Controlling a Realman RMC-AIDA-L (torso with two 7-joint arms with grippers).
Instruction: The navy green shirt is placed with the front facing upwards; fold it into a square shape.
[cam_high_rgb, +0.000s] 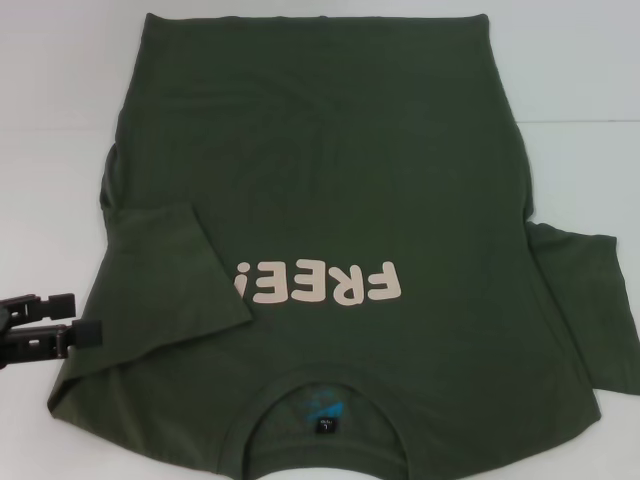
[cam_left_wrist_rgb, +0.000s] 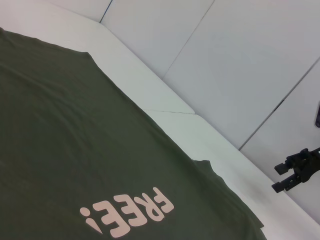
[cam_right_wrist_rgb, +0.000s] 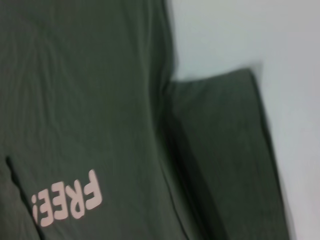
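Left end effector (cam_high_rgb: 85, 318), fingers apart, hovers beside navy green shirt (cam_high_rgb: 330, 170) spread on white table (cam_high_rgb: 60, 100).

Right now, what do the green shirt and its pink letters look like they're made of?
The navy green shirt looks like soft, matte knit cloth, probably cotton: it lies limp with gentle creases and no shine. The "FREE!" lettering looks like a flat, smooth print, maybe vinyl or ink, since its edges are crisp.
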